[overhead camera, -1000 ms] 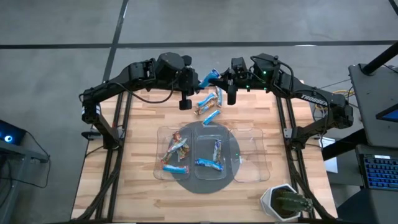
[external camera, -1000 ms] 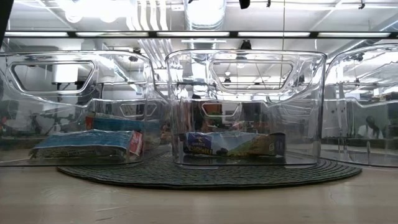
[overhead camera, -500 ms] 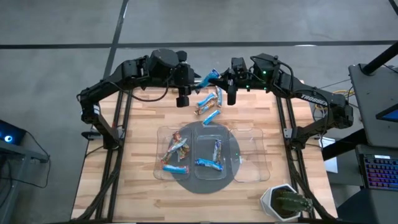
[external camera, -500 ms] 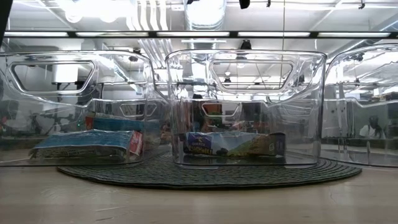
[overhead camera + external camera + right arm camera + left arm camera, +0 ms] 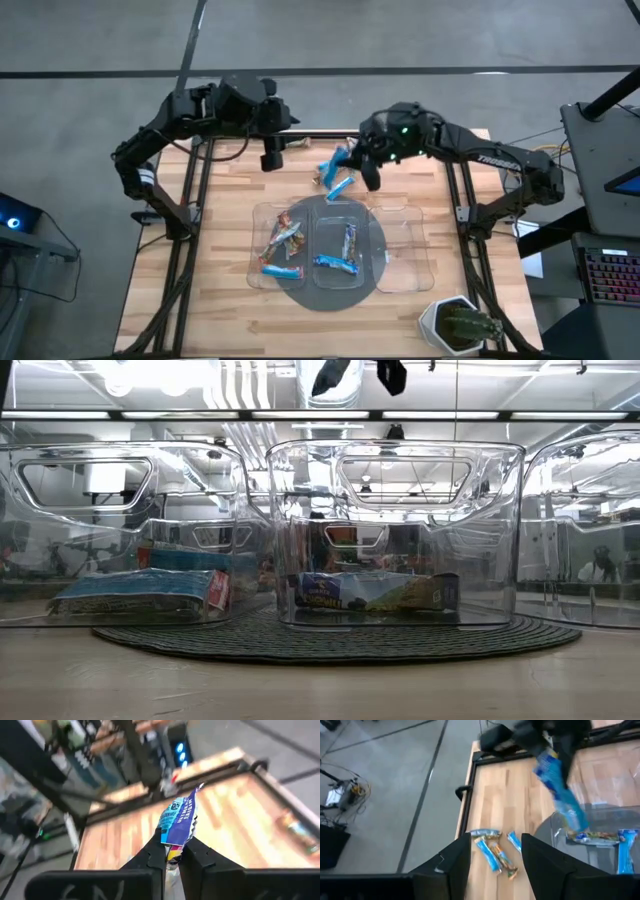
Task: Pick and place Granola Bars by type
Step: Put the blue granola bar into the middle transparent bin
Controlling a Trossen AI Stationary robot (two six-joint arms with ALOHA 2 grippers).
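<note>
A blue granola bar [image 5: 180, 820] is pinched in the right gripper [image 5: 171, 851], held above the table's far side near the loose bars [image 5: 335, 180]. Only the left wrist view shows the left gripper [image 5: 492, 851] spread and empty. The low view shows bars lying inside the clear trays [image 5: 395, 530].

— How is the worktop [image 5: 220, 260] covered?
— It is looked straight down on from above, and level across from its near edge.
— What is shared?
— The clear trays [image 5: 395, 530] are seen in both.
</note>
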